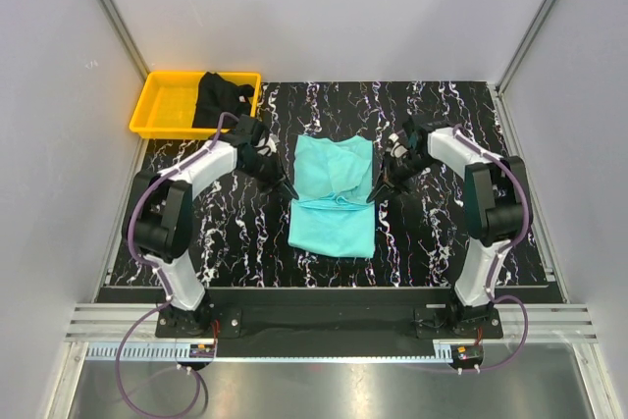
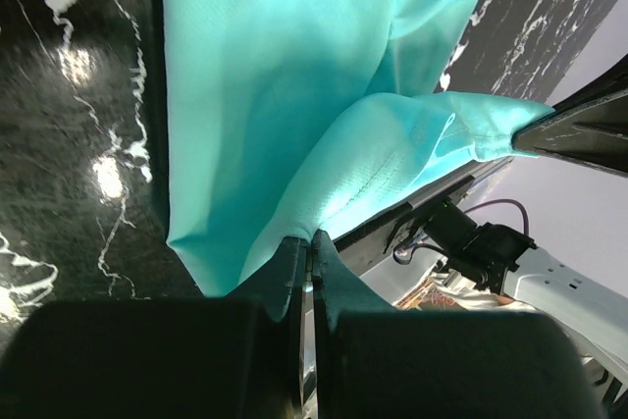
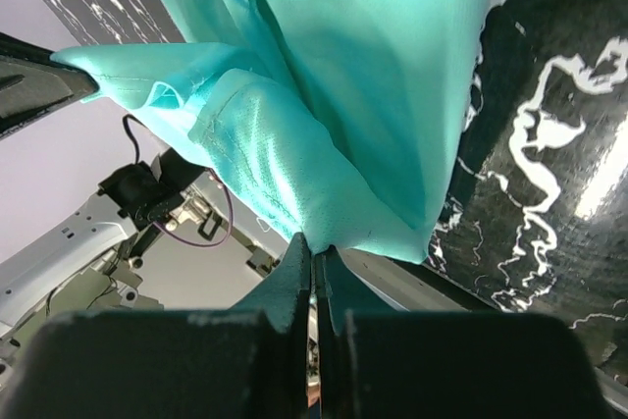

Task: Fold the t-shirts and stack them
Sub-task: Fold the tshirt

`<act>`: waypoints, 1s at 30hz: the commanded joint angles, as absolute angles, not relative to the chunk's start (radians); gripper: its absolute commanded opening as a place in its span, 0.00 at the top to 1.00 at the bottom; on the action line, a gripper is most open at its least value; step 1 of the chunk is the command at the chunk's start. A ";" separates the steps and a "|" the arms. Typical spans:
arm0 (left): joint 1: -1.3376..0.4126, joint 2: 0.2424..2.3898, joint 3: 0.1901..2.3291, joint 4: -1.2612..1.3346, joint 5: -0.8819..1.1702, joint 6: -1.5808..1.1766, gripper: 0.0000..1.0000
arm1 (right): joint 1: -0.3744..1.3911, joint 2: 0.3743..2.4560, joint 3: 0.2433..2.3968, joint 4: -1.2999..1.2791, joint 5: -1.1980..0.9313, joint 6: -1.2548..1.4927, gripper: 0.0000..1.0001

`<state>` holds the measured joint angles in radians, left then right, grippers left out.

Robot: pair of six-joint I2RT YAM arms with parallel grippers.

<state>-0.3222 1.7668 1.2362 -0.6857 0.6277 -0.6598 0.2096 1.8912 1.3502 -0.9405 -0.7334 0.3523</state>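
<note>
Wrist cameras show teal t-shirt (image 2: 275, 95) pinched; overhead adds black t-shirt (image 1: 218, 97).

The turquoise t-shirt (image 1: 334, 198) lies half folded, its 2 sides pinched by the left fingers (image 2: 285, 277) and right fingers (image 3: 292, 277). The black t-shirt (image 1: 218, 98) sits crumpled beyond the left fingers.
</note>
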 commanded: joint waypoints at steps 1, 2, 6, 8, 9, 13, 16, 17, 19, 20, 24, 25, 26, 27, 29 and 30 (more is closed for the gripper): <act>-0.308 1.798 1.298 -0.664 0.650 -0.618 1.00 | 0.203 1.928 1.410 -0.940 -0.775 0.308 0.98; -0.310 1.810 1.302 -0.664 0.653 -0.609 1.00 | 0.201 1.945 1.414 -0.939 -0.776 0.307 0.98; -0.302 1.868 1.318 -0.664 0.647 -0.595 1.00 | 0.195 1.988 1.442 -0.933 -0.773 0.302 0.94; -0.298 1.885 1.324 -0.667 0.637 -0.581 0.98 | 0.189 2.011 1.454 -0.927 -0.773 0.301 0.93; -0.296 1.893 1.328 -0.666 0.632 -0.577 0.97 | 0.187 2.019 1.457 -0.922 -0.770 0.304 0.92; -0.282 1.948 1.362 -0.666 0.609 -0.555 0.93 | 0.176 2.069 1.468 -0.888 -0.769 0.305 0.86; -0.278 1.965 1.387 -0.672 0.601 -0.537 0.80 | 0.167 2.111 1.503 -0.871 -0.764 0.302 0.69; -0.278 1.962 1.394 -0.673 0.585 -0.523 0.74 | 0.164 2.123 1.518 -0.873 -0.753 0.302 0.65; -0.276 1.947 1.428 -0.702 0.554 -0.499 0.55 | 0.155 2.135 1.580 -0.876 -0.706 0.307 0.53; -0.276 1.925 1.448 -0.718 0.520 -0.470 0.51 | 0.137 2.140 1.623 -0.876 -0.700 0.313 0.49; -0.276 1.832 1.561 -0.839 0.446 -0.400 0.37 | 0.095 2.111 1.716 -0.900 -0.667 0.327 0.37; -0.276 1.806 1.557 -0.842 0.448 -0.393 0.35 | 0.095 2.089 1.732 -0.941 -0.648 0.313 0.37; -0.276 1.772 1.545 -0.845 0.460 -0.388 0.34 | 0.095 2.074 1.735 -0.956 -0.632 0.298 0.36; -0.279 1.719 1.523 -0.841 0.474 -0.388 0.32 | 0.097 2.053 1.717 -0.957 -0.640 0.301 0.36; -0.285 1.671 1.439 -0.838 0.531 -0.365 0.32 | 0.109 1.971 1.624 -0.945 -0.655 0.305 0.37; -0.299 1.625 1.371 -0.816 0.558 -0.353 0.33 | 0.141 1.938 1.590 -0.937 -0.652 0.299 0.37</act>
<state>-0.2836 1.7451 1.4639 -0.7979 0.5045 -0.4187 0.0872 2.0674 1.6547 -0.9020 -0.6624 0.3172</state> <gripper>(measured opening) 0.675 0.630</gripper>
